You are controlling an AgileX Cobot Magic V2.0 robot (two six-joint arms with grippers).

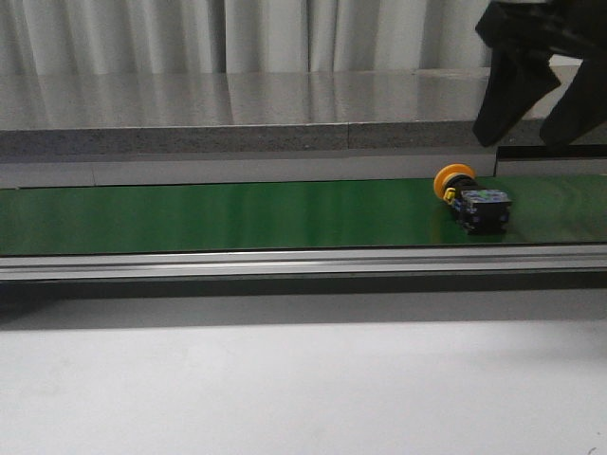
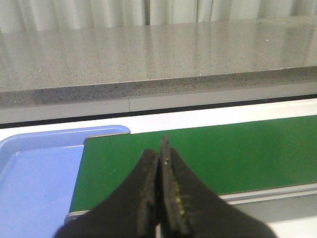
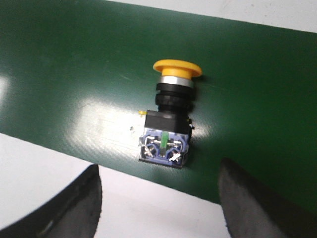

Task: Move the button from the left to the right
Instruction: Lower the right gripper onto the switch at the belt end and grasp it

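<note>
The button (image 1: pixel 471 196) has a round yellow-orange cap, a black body and a small green mark, and it lies on its side on the green belt (image 1: pixel 237 216), at its right part. The right tool (image 1: pixel 536 90) hangs above it with jaws wide and is cut off by the frame edge. The left tool (image 2: pixel 160 193) is closed and holds nothing.

Green belt (image 1: pixel 237 216) w/ metal rail along front edge, white table (image 1: pixel 285 389) below. Button (image 1: pixel 471 196) lies on its side on belt, far right. Blue tray (image 2: pixel 34 183) butts belt's left end.

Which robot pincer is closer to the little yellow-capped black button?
The right pincer hangs open just above the yellow-capped black button. The left pincer is shut, far off by the belt's other end.
</note>
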